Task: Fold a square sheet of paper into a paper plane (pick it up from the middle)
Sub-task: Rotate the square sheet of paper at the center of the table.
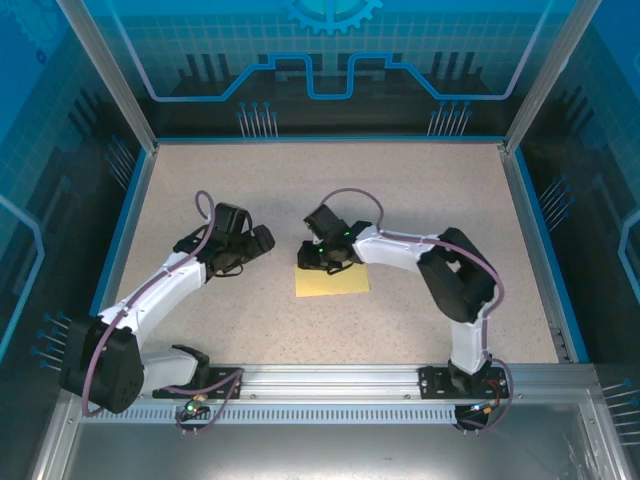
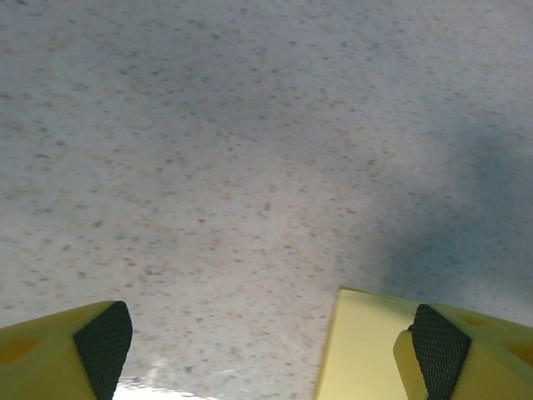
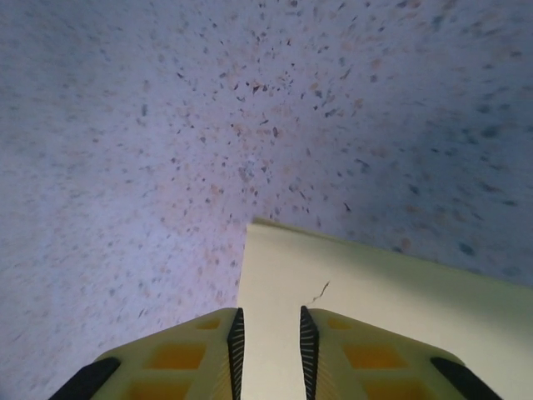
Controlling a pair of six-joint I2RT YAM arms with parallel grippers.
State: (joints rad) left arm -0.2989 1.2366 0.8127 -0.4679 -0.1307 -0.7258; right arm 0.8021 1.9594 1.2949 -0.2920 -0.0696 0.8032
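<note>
The pale-yellow paper (image 1: pixel 335 283) lies flat on the speckled table (image 1: pixel 420 200), looking wider than deep from above. My right gripper (image 1: pixel 314 256) hangs over its far left corner. In the right wrist view the right gripper (image 3: pixel 269 343) is open by a narrow gap, with the paper (image 3: pixel 375 317) passing beneath its fingers and a small dark crease mark on the sheet. My left gripper (image 1: pixel 260 240) sits left of the sheet. In the left wrist view the left gripper (image 2: pixel 271 346) stands wide open over bare table, a corner of the paper (image 2: pixel 366 350) beside its right finger.
Blue-edged walls (image 1: pixel 130 200) and metal posts frame the table on the left, back and right. A metal rail (image 1: pixel 330 378) carrying both arm bases runs along the near edge. Bare tabletop lies beyond the grippers and to the right of the sheet.
</note>
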